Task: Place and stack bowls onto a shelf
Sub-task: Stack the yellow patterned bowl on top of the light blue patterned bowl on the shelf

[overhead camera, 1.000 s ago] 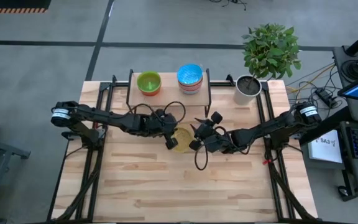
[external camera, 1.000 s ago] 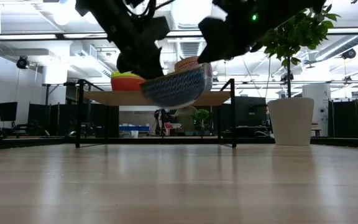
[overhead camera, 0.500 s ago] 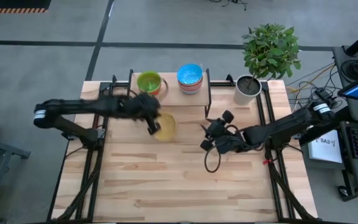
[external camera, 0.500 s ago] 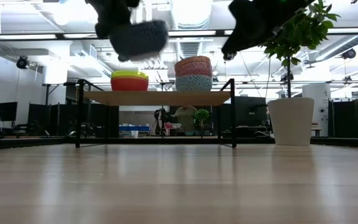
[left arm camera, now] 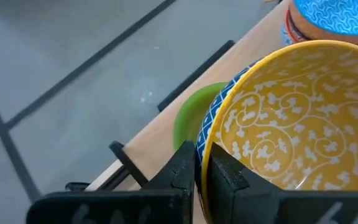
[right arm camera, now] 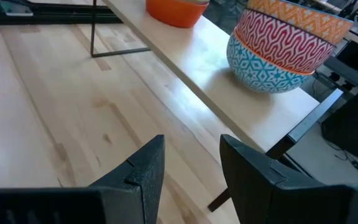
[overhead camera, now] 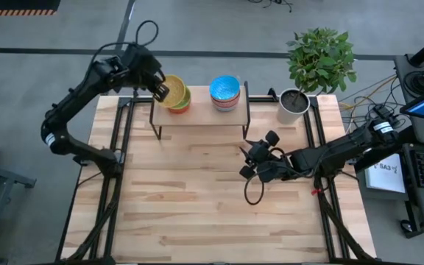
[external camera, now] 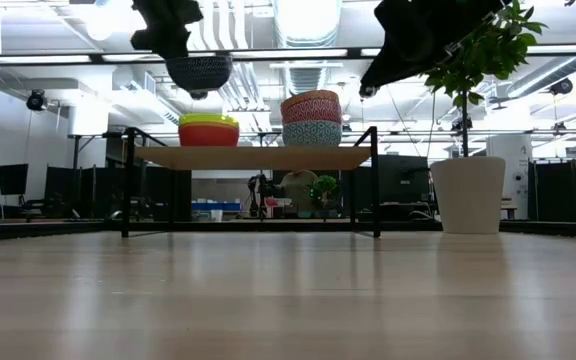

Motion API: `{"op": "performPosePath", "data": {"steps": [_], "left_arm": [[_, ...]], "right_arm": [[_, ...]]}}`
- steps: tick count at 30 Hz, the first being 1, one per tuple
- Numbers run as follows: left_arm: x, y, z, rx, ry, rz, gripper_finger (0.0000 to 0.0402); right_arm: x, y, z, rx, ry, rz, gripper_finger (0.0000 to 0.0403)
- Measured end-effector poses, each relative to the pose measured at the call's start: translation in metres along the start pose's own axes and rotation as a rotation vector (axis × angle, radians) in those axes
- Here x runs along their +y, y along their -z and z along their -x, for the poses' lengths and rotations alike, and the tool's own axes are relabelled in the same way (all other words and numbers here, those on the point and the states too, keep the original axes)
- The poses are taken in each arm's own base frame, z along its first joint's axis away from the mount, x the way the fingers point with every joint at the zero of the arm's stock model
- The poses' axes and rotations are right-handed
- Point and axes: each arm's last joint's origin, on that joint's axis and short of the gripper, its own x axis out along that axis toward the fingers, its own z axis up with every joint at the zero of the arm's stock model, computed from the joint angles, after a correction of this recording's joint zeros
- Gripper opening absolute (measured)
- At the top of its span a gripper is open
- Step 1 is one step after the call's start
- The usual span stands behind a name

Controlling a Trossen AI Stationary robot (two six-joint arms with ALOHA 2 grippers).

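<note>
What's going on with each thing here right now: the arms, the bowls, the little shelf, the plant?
Left gripper: shut on the yellow-lined bowl's rim, raised over the shelf's left end.
Yellow-lined bowl: held in the air above the left stack.
Left stack: resting on the shelf, green bowl on top.
Right stack: resting on the shelf.
Shelf: standing upright.
Right gripper: open, empty, above the table.
Plant pot: upright on the table.

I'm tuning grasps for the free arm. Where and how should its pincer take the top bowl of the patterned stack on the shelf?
Judging by its pose, grip the rim of the top bowl from above, one finger inside and one outside. It sits upright and open on the shelf, nested in the stack, so its sides are partly covered. The right pincer hangs open over the table.
</note>
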Motion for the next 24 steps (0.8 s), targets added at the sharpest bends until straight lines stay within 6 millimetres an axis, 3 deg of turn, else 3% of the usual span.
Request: {"op": "performPosePath", "data": {"steps": [4,9,24], "left_arm": [[0.004,-0.006,-0.007,-0.018,0.060,0.012,0.0001],[-0.007,-0.034,-0.009,-0.274,0.236,0.035,0.0002],[-0.026,-0.070,-0.074,-0.420,0.310,0.080,0.0005]], "right_arm": [[0.000,0.000,0.000,0.000,0.000,0.001,0.0145],[-0.001,0.000,0.000,0.000,0.003,0.020,0.0145],[-0.001,0.003,0.000,0.026,-0.011,0.025,0.0145]]}}
